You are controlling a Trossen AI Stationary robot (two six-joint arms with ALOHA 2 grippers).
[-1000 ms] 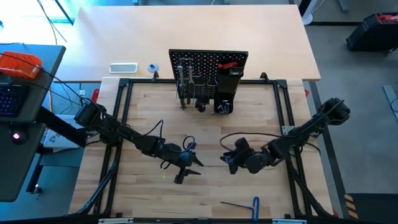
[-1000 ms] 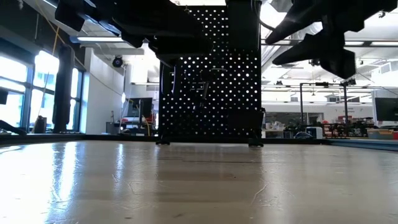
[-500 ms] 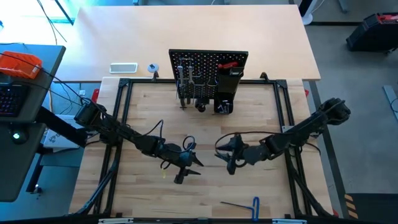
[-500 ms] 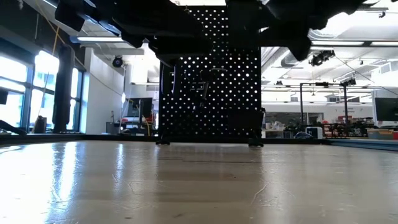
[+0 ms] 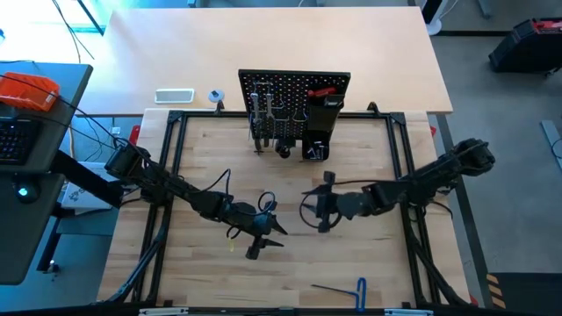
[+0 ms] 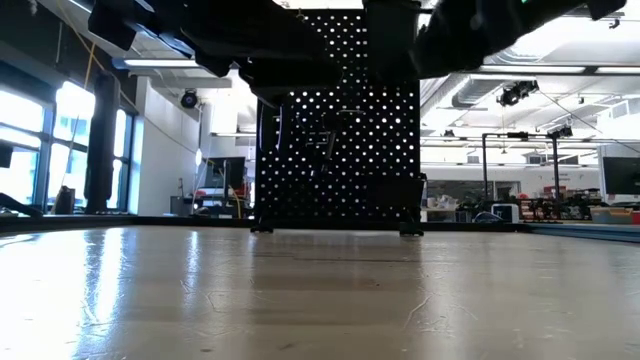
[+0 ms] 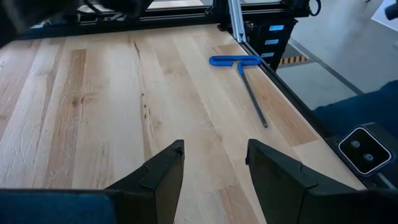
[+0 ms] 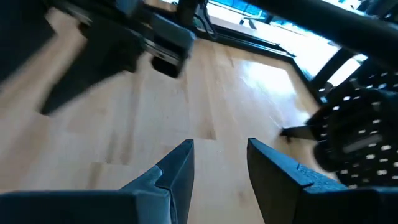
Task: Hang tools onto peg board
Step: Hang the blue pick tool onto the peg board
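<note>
**Both arms low over table centre, claws empty**

L gripper (image 5: 261,235) at 7 o'clock of centre, fingers apart, holding nothing. R gripper (image 5: 318,211) at 4 o'clock, apart, empty. Peg board (image 5: 294,92) at 12; hex key (image 5: 347,287) at 6.

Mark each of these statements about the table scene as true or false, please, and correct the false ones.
1. The blue-handled hex key lies flat on the table near its front edge. True.
2. The left gripper holds the hex key. False: its jaws are open and empty, and the key lies apart from them.
3. The peg board stands upright at the far side of the table. True.
4. The right gripper is shut on a wrench. False: its jaws are open with nothing between them.
5. A red-handled tool hangs on the peg board. True.
</note>
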